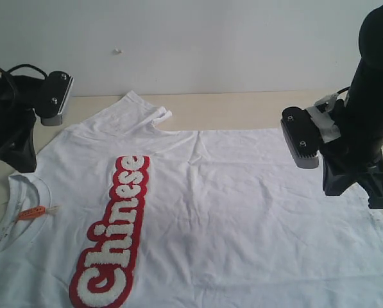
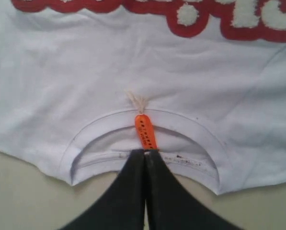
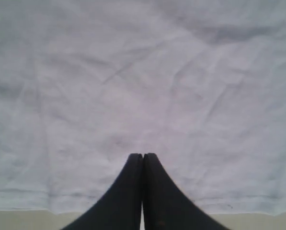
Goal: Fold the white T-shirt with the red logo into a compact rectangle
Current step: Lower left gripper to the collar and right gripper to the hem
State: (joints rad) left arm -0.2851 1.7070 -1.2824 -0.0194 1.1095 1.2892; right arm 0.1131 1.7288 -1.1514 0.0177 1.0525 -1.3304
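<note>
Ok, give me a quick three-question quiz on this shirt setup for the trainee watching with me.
1. True or false: the left pincer and the right pincer are both shut.
2. The collar tag is: A green, B orange, C blue?
3. Fill in: the red logo on the white T-shirt spells ____.
Key: 1 true; 2 B; 3 Chinese.
</note>
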